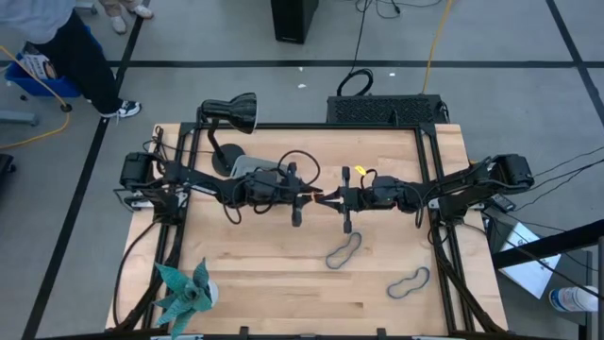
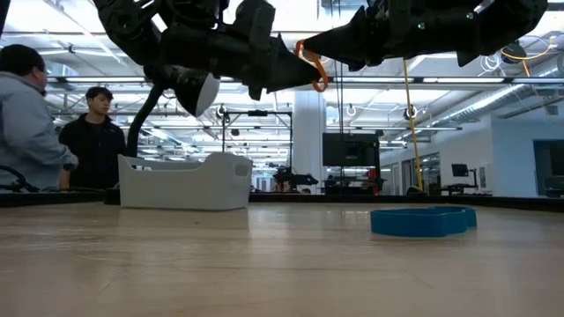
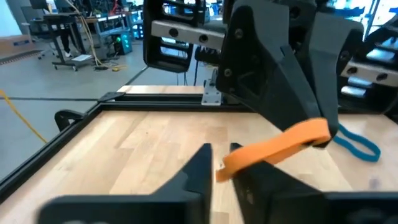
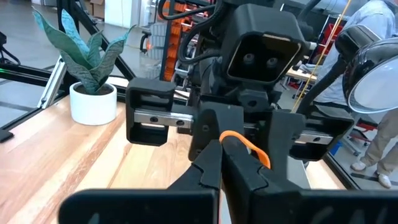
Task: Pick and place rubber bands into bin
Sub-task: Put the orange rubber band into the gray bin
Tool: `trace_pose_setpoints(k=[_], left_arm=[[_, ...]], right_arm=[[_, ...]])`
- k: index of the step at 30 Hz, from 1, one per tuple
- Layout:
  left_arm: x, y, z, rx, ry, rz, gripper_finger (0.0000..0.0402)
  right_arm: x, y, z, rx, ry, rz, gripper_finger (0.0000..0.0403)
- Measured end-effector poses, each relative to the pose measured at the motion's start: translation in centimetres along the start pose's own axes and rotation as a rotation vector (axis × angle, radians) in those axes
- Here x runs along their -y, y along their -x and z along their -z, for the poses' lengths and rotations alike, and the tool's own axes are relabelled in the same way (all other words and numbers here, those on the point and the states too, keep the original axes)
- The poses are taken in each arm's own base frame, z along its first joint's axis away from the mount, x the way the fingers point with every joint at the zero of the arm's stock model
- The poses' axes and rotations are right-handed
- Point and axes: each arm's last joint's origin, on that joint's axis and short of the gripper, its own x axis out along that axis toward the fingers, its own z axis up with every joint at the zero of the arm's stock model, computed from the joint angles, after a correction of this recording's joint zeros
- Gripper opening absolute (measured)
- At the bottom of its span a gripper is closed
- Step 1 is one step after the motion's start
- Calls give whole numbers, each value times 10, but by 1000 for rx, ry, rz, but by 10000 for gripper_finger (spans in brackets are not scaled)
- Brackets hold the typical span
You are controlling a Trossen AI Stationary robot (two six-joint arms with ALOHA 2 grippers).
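Above the middle of the table [image 1: 283, 274], the left gripper [image 1: 310, 195] reaches level toward the right, its fingers nearly together around one end of an orange rubber band [image 3: 280, 148]. Tip to tip with it, the right gripper [image 1: 332, 198] stretches leftward, fingers pressed together on the band's other end. The bin [image 2: 185, 183] sits at the back left near the lamp [image 1: 231, 113]. Two more rubber bands [image 1: 344, 250] lie on the wood front right.
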Motion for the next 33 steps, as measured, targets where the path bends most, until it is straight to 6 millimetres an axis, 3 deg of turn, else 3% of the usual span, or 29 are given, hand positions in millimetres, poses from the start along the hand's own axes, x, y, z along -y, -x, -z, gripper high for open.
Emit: trace_pose_setpoints(k=[3, 14, 26, 33], left_arm=[[0, 0, 1, -6, -16, 0, 13], [0, 0, 2, -23, -19, 1, 9], [0, 0, 4, -36, -19, 1, 7], [-6, 14, -8, -107, -23, -26, 6]], right_arm=[[0, 0, 0, 0, 1, 1, 0], [0, 0, 0, 0, 31, 1, 11], [3, 7, -3, -55, 4, 56, 140], [6, 20, -5, -163, 16, 132, 181]])
